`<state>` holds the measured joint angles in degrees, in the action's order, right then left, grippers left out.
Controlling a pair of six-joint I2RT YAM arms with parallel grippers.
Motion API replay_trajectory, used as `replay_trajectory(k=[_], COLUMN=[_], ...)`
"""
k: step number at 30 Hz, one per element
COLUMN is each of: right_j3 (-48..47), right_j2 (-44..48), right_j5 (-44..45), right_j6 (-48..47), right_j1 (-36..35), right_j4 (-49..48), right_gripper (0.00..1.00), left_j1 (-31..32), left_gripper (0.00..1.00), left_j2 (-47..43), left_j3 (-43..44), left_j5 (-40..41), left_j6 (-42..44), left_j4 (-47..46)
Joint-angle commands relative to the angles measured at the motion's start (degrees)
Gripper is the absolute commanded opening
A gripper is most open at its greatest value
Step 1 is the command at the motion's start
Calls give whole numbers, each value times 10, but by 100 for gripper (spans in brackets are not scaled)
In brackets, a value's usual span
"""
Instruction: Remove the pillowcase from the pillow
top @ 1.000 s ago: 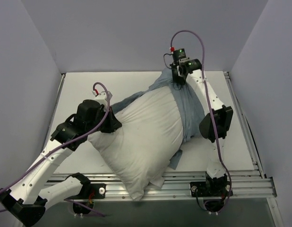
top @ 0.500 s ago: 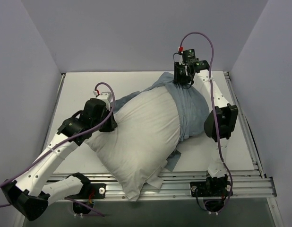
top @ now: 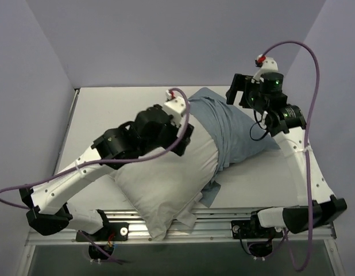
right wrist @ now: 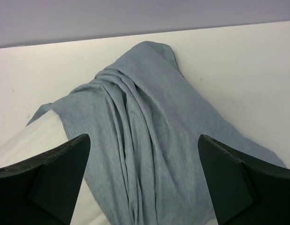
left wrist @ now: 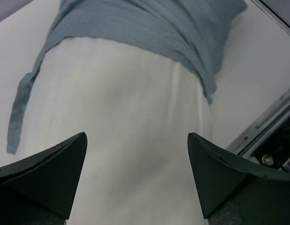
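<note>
At the back edge of the worktop point(top: 108, 109), the blue-grey fabric pillowcase point(top: 235, 129) is bunched over the plump white pillow point(top: 166, 178). The left gripper point(left wrist: 136, 140) and right gripper point(right wrist: 144, 140) are spread empty, likely for regrasping.

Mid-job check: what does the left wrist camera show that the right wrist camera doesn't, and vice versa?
Left wrist only: the long bare stretch of the pillow and the metal rail at right. Right wrist only: the far end of the pillowcase lying in folds. Both: pillowcase covering the pillow's far end, with left gripper and right gripper open, holding nothing.
</note>
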<state>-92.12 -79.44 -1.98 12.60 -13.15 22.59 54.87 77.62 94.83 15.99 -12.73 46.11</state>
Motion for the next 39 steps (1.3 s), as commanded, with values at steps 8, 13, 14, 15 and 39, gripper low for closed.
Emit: replay_trajectory(k=[8,13,14,15,39], right_j3=[224,306,316,335,470], right_j2=[156,191,195,202,201], right_j5=[-32,-66,-78,-82,-127], right_j6=[51,57,57,58,114], right_j1=[6,5,4,3,-79], right_j4=[-9,-8,-10,-11,-100], right_gripper=[98,98,98,98,92], left_j1=[218,217,217,212,58], left_gripper=[94,94,94,95,2], left_j2=[143,197,201,205,134], left_j3=[-32,-54,-65,-74,-58], left_j5=[151,200,207,203,26], left_j6=[119,90,85,80,-23], left_j4=[-55,-73,-79,-86,-87])
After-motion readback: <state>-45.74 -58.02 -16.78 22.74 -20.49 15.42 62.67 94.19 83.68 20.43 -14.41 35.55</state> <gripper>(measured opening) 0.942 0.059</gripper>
